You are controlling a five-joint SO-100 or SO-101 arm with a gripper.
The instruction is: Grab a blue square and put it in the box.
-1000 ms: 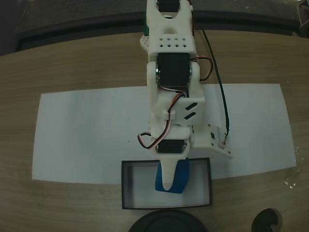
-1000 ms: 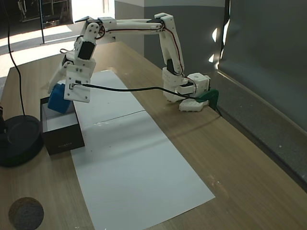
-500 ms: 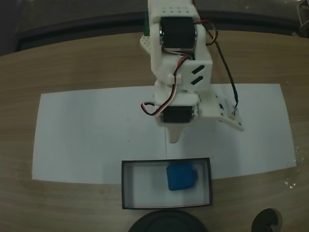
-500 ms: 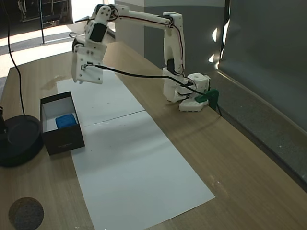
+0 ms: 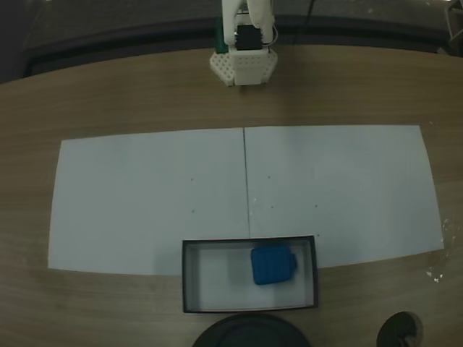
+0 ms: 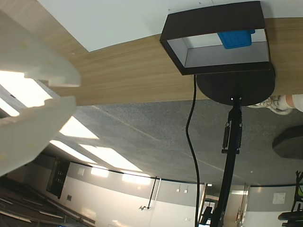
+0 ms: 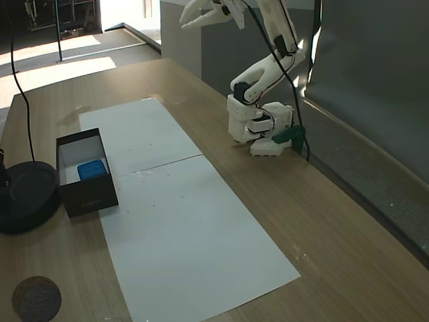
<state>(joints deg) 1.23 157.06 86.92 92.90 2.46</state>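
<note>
The blue square (image 5: pixel 273 266) lies flat inside the box (image 5: pixel 249 241), toward its right end in a fixed view from above. In another fixed view from the side, the blue square (image 7: pixel 92 169) rests in the box (image 7: pixel 87 198) on the table's left. My gripper (image 7: pixel 193 18) is folded back high over the arm base, far from the box, shut and holding nothing. In the wrist view, which is upside down, my gripper (image 6: pixel 75 92) enters from the left, and the box (image 6: pixel 213 21) with the blue square (image 6: pixel 235 38) sits far off at the top.
White paper sheets (image 5: pixel 145 195) cover the middle of the wooden table. A round black stand base (image 7: pixel 23 198) sits just beyond the box, and a small dark disc (image 7: pixel 37 298) lies near the table corner. The arm base (image 7: pixel 258 124) stands at the far edge.
The gripper let go of the blue square into the box, then the arm lifted and folded back to its base. The blue square stays in the box.
</note>
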